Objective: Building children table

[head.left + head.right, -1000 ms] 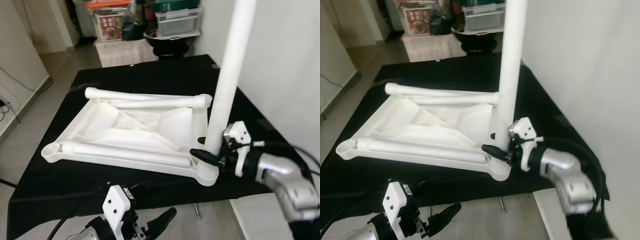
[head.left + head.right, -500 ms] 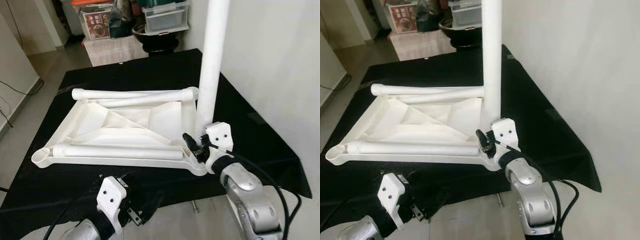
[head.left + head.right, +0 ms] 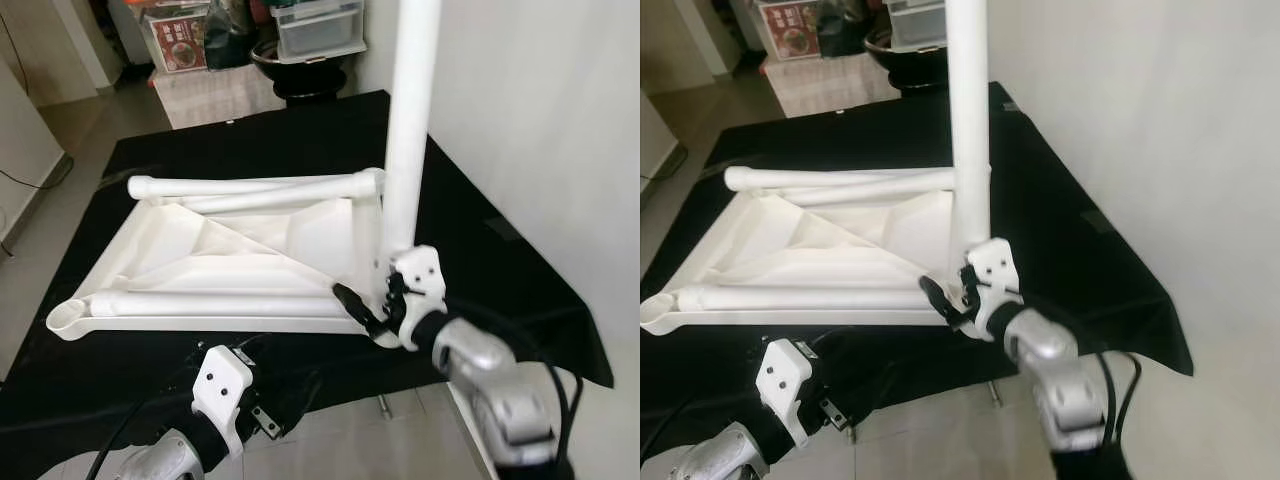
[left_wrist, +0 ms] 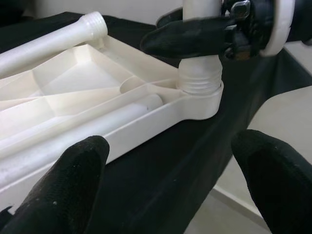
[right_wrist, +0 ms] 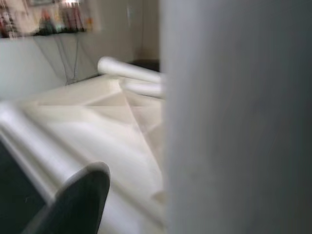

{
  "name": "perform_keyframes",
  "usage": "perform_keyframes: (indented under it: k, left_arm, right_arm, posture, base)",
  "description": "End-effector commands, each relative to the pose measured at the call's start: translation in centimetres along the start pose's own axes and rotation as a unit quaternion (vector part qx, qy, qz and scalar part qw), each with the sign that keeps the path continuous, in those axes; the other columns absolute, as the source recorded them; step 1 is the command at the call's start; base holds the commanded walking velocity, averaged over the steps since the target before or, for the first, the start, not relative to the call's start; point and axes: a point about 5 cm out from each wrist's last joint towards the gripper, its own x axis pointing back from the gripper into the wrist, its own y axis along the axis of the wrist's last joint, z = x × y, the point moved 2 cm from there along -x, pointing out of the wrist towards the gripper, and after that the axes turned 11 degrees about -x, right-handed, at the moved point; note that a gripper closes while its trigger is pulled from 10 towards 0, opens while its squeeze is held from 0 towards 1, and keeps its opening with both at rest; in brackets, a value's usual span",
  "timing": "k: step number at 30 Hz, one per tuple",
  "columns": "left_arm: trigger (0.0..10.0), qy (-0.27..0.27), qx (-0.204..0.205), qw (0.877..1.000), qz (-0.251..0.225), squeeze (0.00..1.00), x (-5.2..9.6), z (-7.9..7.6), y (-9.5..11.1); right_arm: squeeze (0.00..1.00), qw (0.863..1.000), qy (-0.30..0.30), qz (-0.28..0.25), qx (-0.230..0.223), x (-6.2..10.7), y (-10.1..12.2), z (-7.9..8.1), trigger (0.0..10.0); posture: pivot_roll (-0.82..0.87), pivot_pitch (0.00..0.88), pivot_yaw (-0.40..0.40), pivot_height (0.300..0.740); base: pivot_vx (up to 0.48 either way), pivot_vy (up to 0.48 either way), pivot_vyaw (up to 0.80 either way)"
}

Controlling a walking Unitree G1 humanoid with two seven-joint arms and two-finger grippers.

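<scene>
White plastic tabletop (image 3: 230,262) lies underside-up on black cloth (image 3: 480,250). Upright table leg (image 3: 407,150) stands in near right corner socket (image 4: 202,100). Right gripper (image 3: 372,305) pinches leg base, one black finger (image 4: 187,38) across leg just above thread. Left gripper (image 4: 170,185) low at cloth's near edge, fingers spread wide, holding nothing. Left wrist view shows threaded collar seated in socket; eye views hide it behind gripper. Three loose legs (image 3: 250,186) lie on tabletop underside.
</scene>
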Motion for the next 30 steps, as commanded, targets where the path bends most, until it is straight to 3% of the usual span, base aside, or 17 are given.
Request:
perform_keyframes:
  k: [1,3,4,5,6,7,8,12,13,19,27,29,30]
  left_arm:
    - [10.0,0.001,-0.001,1.0,0.012,0.0,0.2,-0.1,-0.6]
    - [10.0,0.001,-0.001,1.0,0.012,0.0,0.2,-0.1,-0.6]
    - [10.0,0.001,-0.001,1.0,0.012,0.0,0.2,-0.2,-0.6]
    - [10.0,0.001,-0.001,1.0,0.012,0.0,0.2,-0.2,-0.6]
    - [10.0,0.002,-0.002,1.0,0.013,0.0,0.2,-0.3,-0.6]
    - [10.0,0.002,-0.002,1.0,0.013,0.0,0.2,-0.3,-0.6]
    - [10.0,0.002,-0.002,1.0,0.013,0.0,0.3,-0.4,-0.5]
    - [10.0,0.001,-0.002,1.0,0.013,0.0,0.4,-0.5,-0.5]
    - [10.0,-0.001,-0.001,1.0,0.015,0.0,0.7,-0.6,-0.5]
    - [10.0,-0.004,0.001,1.0,0.017,0.0,0.9,-0.8,-0.4]
    - [10.0,-0.004,0.003,1.0,0.018,0.0,0.8,-0.8,-0.4]
    - [10.0,-0.003,0.003,1.0,0.017,0.0,0.8,-0.8,-0.4]
    - [10.0,-0.003,0.003,1.0,0.017,0.0,0.8,-0.8,-0.4]
  right_arm:
    - [0.0,0.996,0.09,0.028,0.005,-0.5,-0.5,0.7,10.0]
    - [0.0,0.996,0.09,0.028,0.005,-0.5,-0.5,0.7,10.0]
    - [0.0,0.989,0.142,0.046,0.018,-0.3,-0.5,0.6,10.0]
    - [0.0,0.989,0.142,0.046,0.018,-0.3,-0.5,0.6,10.0]
    - [0.0,0.979,0.194,0.057,0.02,-0.2,-0.2,0.6,10.0]
    - [0.0,0.979,0.194,0.057,0.02,-0.2,-0.2,0.6,10.0]
    - [0.0,0.971,0.233,0.057,0.017,-0.5,0.5,0.5,10.0]
    - [0.0,0.965,0.255,0.055,0.013,-0.7,0.9,0.4,10.0]
    - [0.0,0.954,0.296,0.049,-0.003,-1.3,1.7,0.5,0.0]
    - [0.0,0.946,0.322,0.044,-0.008,-1.6,2.4,0.4,0.0]
    - [0.0,0.947,0.319,0.04,0.0,-1.3,2.4,-0.3,0.0]
    - [0.0,0.961,0.275,0.035,0.004,-1.0,1.9,-0.8,0.0]
    - [0.0,0.961,0.275,0.035,0.004,-1.0,1.9,-0.8,0.0]
  posture:
    - [-0.01,0.062,0.082,0.74]
    - [-0.01,0.062,0.082,0.74]
    - [-0.01,0.06,0.081,0.74]
    - [-0.01,0.06,0.081,0.74]
    - [0.0,0.063,0.081,0.74]
    - [0.0,0.063,0.081,0.74]
    - [0.0,0.063,0.081,0.74]
    - [0.01,0.064,0.081,0.74]
    - [0.02,0.073,0.089,0.74]
    - [0.02,0.076,0.088,0.74]
    - [0.02,0.077,0.086,0.74]
    - [0.01,0.078,0.083,0.74]
    - [0.01,0.078,0.083,0.74]
  base:
    - [0.0,0.0,0.0]
    - [0.0,0.0,0.0]
    - [0.0,0.0,0.0]
    - [0.0,0.0,0.0]
    - [0.0,0.0,0.0]
    - [0.0,0.0,0.0]
    - [0.0,0.0,0.0]
    - [0.0,0.0,0.0]
    - [0.0,0.0,0.0]
    - [0.0,0.0,0.0]
    - [0.0,0.0,0.0]
    - [0.0,0.0,0.0]
    - [0.0,0.0,0.0]
